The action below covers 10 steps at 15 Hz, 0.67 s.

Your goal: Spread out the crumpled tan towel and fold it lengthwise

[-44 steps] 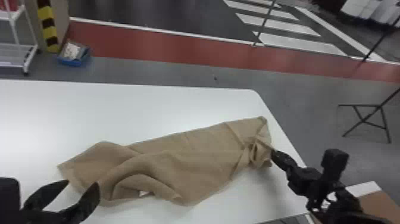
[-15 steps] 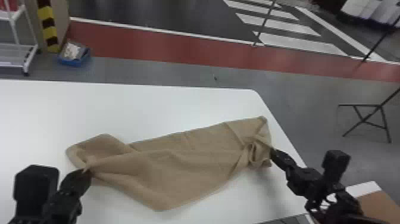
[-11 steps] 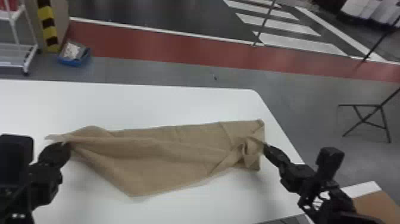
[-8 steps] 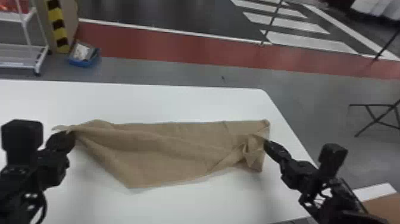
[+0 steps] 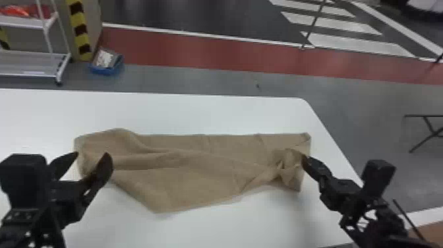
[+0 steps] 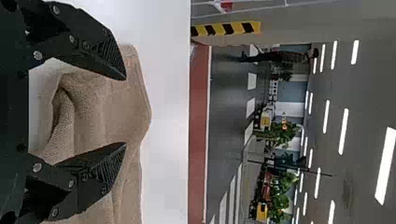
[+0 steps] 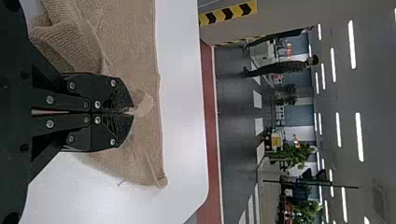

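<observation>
Tan towel [image 5: 197, 184], rumpled across the counter [image 5: 214, 113]
Right claw [image 5: 304, 161] pinches one end, likely as anchor; left claw [image 5: 92, 154] gapes at the other, presumably to tug creases flat.

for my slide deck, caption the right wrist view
Claw closed on a pinch of tan towel over a white table

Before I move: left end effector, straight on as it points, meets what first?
Probably the towel, at its left end: the open left end effector points toward it. Its height above the cloth is unclear.
</observation>
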### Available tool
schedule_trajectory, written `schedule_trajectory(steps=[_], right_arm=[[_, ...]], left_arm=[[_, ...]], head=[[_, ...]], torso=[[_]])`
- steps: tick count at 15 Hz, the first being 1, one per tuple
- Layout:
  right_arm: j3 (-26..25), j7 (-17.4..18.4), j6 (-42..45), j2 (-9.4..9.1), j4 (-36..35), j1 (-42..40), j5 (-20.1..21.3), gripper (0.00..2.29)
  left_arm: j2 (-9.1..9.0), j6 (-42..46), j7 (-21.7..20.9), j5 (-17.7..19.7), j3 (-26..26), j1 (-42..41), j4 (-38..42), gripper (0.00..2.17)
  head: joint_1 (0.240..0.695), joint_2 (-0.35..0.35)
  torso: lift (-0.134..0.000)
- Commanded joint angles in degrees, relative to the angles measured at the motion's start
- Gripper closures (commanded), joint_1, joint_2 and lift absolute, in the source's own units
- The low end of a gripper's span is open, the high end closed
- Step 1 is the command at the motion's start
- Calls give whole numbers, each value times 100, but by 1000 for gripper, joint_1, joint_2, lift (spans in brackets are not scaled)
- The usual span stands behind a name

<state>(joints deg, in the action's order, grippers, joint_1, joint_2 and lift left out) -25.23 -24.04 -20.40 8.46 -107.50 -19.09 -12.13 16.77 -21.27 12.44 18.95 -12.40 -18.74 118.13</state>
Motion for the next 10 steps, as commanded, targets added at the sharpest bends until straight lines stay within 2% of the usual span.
schedule_trajectory(steps=[1,2,3,7,9,10], right_arm=[[-35,-13,92,6,62,-51,-18,1413],[-52,-22,92,6,62,-69,-26,1413],[-70,-22,128,15,62,-86,-35,1416],[-87,-22,180,33,45,-174,-18,1413],[-96,-22,198,33,45,-209,-9,1413],[-105,-22,198,33,45,-218,-9,1413]], left_arm=[[46,-541,83,-49,-52,-368,343,26],[46,-682,110,-119,-158,-455,334,26],[46,-700,101,-5,-184,-535,343,26],[37,-735,-57,663,-281,-517,343,53],[-7,-840,-189,1041,-307,-403,325,83],[-24,-858,-189,1111,-351,-324,299,83]], head=[[695,-281],[695,-288],[695,-297],[695,-350],[695,-350],[695,-350]], torso=[[-124],[-124],[-124],[-124],[-124],[-124]])
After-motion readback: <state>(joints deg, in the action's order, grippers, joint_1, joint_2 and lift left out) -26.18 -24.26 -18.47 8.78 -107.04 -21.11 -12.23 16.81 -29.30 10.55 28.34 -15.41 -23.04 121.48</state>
